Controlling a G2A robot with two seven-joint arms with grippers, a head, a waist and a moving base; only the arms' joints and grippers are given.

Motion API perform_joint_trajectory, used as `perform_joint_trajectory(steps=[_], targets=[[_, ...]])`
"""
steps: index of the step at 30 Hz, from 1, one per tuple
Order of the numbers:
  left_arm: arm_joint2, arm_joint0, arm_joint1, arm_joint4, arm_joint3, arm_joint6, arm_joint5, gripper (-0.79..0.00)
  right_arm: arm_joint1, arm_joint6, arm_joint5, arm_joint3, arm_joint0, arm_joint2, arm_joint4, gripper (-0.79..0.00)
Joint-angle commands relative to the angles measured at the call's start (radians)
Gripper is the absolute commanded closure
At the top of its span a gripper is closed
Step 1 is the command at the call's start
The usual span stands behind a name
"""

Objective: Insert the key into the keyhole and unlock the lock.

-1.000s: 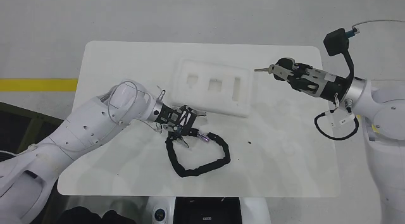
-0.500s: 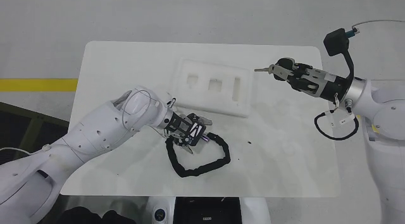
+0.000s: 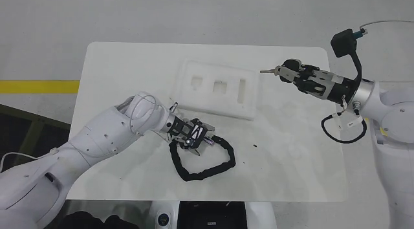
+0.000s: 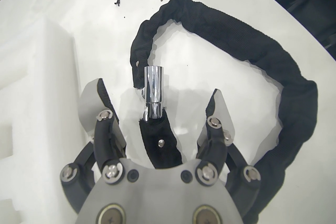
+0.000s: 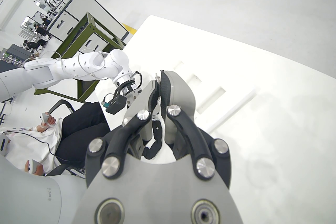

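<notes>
Left pincer point(image 4: 158, 89) advanced, open astride the lock point(image 4: 153, 78); right pincer point(image 3: 288, 71) grips key point(image 3: 267, 71)

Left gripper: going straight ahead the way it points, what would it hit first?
Probably the shiny lock cylinder, lying between the open fingers of the left gripper, though clearance above it is unclear.

The left arm point(image 3: 103, 141) and right arm point(image 3: 394, 109) are glossy white with thin looped cables. The left gripper point(image 4: 158, 89) and right gripper point(image 5: 158, 80) have black links, silver finger plates and round screws.
</notes>
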Motion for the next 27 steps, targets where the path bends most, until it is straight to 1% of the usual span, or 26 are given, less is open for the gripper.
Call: perform_joint_trajectory(steps=[1, 2, 3, 5, 7, 8, 11, 18, 21, 23, 24, 27], targets=[[0.0, -0.001, -0.003, 0.004, 0.01, 0.006, 0.004, -0.61, 0.0, 0.0, 0.0, 0.0, 0.0, 0.0, 0.0, 0.0], [0.0, -0.001, -0.005, 0.006, 0.014, 0.008, 0.006, -0.566, 0.0, 0.0, 0.0, 0.0, 0.0, 0.0, 0.0, 0.0], [0.0, -0.001, -0.006, 0.005, 0.018, 0.01, 0.006, -0.557, 0.0, 0.0, 0.0, 0.0, 0.0, 0.0, 0.0, 0.0], [-0.003, -0.002, -0.01, 0.003, 0.027, 0.011, 0.009, -0.505, 0.0, 0.0, 0.0, 0.0, 0.0, 0.0, 0.0, 0.0], [-0.005, -0.002, -0.013, -0.001, 0.031, 0.013, 0.011, -0.419, 0.0, 0.0, 0.0, 0.0, 0.0, 0.0, 0.0, 0.0], [-0.006, -0.002, -0.015, -0.001, 0.032, 0.013, 0.011, -0.391, 0.0, 0.0, 0.0, 0.0, 0.0, 0.0, 0.0, 0.0], [-0.008, -0.001, -0.019, -0.003, 0.038, 0.016, 0.013, -0.363, 0.0, 0.0, 0.0, 0.0, 0.0, 0.0, 0.0, 0.0], [-0.009, -0.002, -0.034, -0.015, 0.068, 0.035, 0.006, -0.332, 0.0, 0.0, 0.0, 0.0, 0.0, 0.0, 0.0, 0.0], [-0.01, -0.002, -0.039, -0.018, 0.082, 0.05, 0.009, -0.289, 0.0, 0.0, 0.0, 0.0, 0.0, 0.0, 0.0, 0.0], [-0.01, -0.004, -0.043, -0.018, 0.091, 0.057, 0.011, -0.16, 0.0, 0.0, 0.0, 0.0, 0.0, 0.0, 0.0, 0.0], [-0.011, -0.004, -0.045, -0.018, 0.096, 0.06, 0.012, 0.0, 0.0, 0.0, 0.0, 0.0, 0.0, 0.0, 0.0, 0.0], [-0.01, -0.006, -0.05, -0.019, 0.108, 0.067, 0.008, 0.0, 0.0, 0.0, 0.0, 0.0, 0.0, 0.0, 0.0, 0.0]])
